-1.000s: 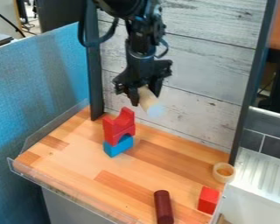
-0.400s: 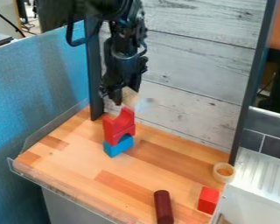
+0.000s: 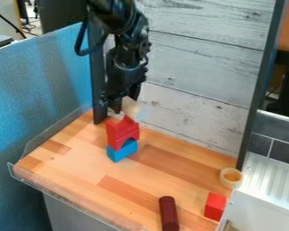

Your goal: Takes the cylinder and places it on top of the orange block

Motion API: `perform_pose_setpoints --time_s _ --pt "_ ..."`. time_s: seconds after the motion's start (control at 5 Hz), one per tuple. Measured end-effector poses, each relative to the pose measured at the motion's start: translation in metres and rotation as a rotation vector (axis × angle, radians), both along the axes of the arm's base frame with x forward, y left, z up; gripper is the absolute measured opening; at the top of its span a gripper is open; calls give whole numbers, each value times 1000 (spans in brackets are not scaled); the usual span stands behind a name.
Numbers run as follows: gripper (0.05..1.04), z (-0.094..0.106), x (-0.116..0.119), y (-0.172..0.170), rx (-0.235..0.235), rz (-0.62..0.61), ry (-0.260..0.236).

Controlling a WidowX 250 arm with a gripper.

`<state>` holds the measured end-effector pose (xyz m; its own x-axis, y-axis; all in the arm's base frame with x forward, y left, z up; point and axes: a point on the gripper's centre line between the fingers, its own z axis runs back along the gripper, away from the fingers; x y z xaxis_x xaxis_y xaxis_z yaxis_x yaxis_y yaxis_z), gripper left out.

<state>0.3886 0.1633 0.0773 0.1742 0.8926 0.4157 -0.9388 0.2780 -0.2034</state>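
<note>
Near the front edge of the worktop [image 3: 74, 173], toward its right-hand end, a dark red rod [image 3: 168, 213] lies untouched, with a red cube [image 3: 215, 206] by the right edge. Farther back, a pale ring [image 3: 230, 177] sits near the far right corner; none of the three appears to figure in the job. Toward the far left corner rises the target stack: a blue block [image 3: 121, 152] at the base, red pieces [image 3: 122, 133] above it. The color reads red rather than orange, but the top of this stack is the likely goal. Over it hangs the black gripper [image 3: 125, 102], its fingers [image 3: 115, 107] clamped on the pale cylinder [image 3: 133, 109], which is tilted, its whitish end angled down toward the right. Pick-up and carry look complete, and the task seems well into its final stage. Whether cylinder and stack touch, the view cannot tell. Left to do: level or seat the piece on the top, let go and back away, all before a whitewashed plank panel [image 3: 198, 74].
</note>
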Motion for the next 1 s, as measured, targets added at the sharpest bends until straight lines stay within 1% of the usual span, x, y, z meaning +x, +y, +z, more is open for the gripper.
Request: perform_pose_setpoints --time_s 0.2,0.6,1.0 --pt "572 -2 5 8 -3 34 1" --pt "572 -23 9 18 2 64 45" --pt "572 -24 9 18 10 66 43"
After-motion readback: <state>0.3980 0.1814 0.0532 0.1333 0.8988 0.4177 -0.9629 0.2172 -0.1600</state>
